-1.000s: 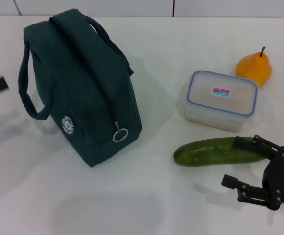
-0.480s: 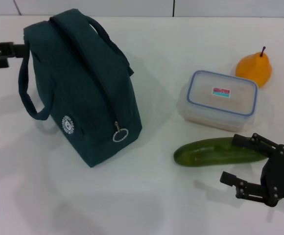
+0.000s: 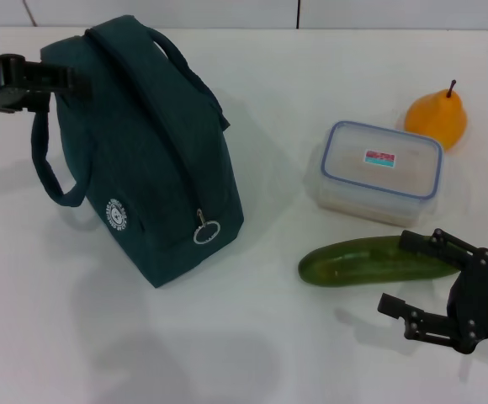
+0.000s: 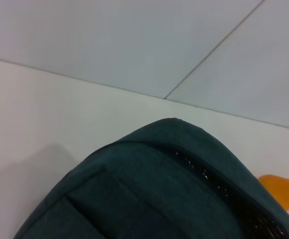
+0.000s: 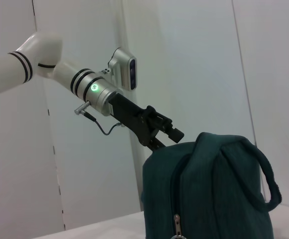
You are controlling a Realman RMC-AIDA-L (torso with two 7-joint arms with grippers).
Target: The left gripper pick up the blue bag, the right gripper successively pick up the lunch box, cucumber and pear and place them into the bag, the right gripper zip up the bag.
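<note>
While the left gripper (image 3: 63, 80) reaches in over the table (image 3: 252, 337) from the robot's left, its black claw sits at the top rear corner of the dark teal bag (image 3: 143, 160), right at the fabric edge; its fingers are parted, though they merge with the dark cloth in the head view; the right wrist view, which shows that claw (image 5: 167, 137) from afar, has them apart above the bag's upper edge. Below this gripper one handle loop (image 3: 46, 168) hangs down the bag's near side, and the zipper pull with its ring (image 3: 205, 229) lies at the bag's end farthest from it, the zip running closed along the top. The right gripper (image 3: 425, 282) hovers above the table, well apart from the bag, fingers spread wide with nothing between them; one fingertip (image 3: 412, 242) is above the end of the cucumber (image 3: 370, 261), which lies just in front of this claw. Beyond the cucumber stands the lunch box (image 3: 379, 171), lid on, and farther still from the claw, just beside the box's far corner, the pear (image 3: 436, 118) sits upright.
</note>
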